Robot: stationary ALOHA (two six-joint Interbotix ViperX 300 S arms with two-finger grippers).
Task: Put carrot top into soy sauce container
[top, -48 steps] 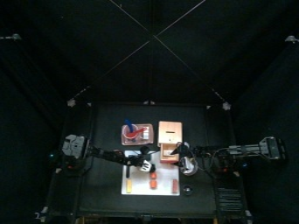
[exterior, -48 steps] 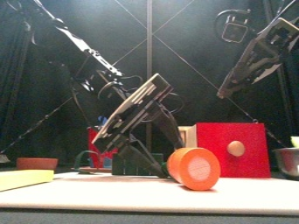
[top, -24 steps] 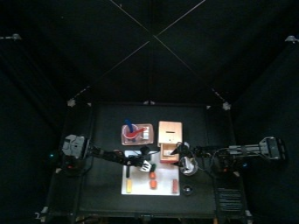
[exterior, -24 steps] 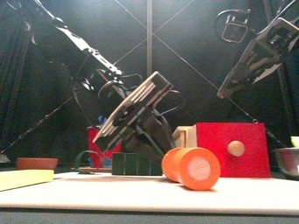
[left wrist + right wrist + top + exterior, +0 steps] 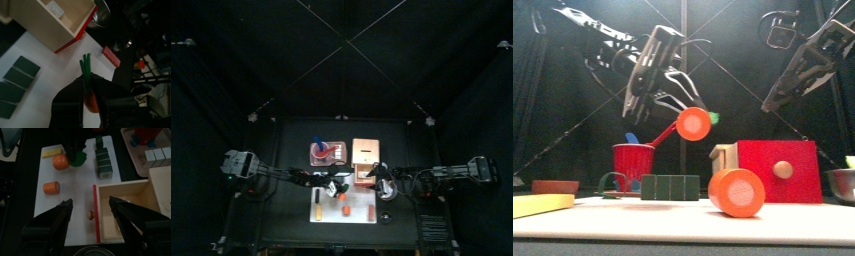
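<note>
My left gripper [image 5: 676, 112] is shut on the carrot top [image 5: 691, 122], an orange stub with green stems, and holds it high above the white board [image 5: 673, 218]. In the left wrist view the stub [image 5: 90, 100] sits between the jaws and the stems [image 5: 86, 67] stick out. A red container [image 5: 635, 160] with something blue in it stands behind, lower and to the left. An orange carrot slice [image 5: 736, 191] stands on the board at the front. My right gripper [image 5: 90, 220] is open and empty above the wooden box [image 5: 127, 210].
The red-fronted wooden box [image 5: 774, 170] stands at the right with a metal bowl [image 5: 840, 183] beside it. Green blocks [image 5: 671, 187] lie mid-board. A yellow piece [image 5: 540, 204] and a brown dish [image 5: 553, 186] are at the left.
My left gripper has risen from the board with the carrot top in it. The carrot slice on the board and the right arm have stayed put.
</note>
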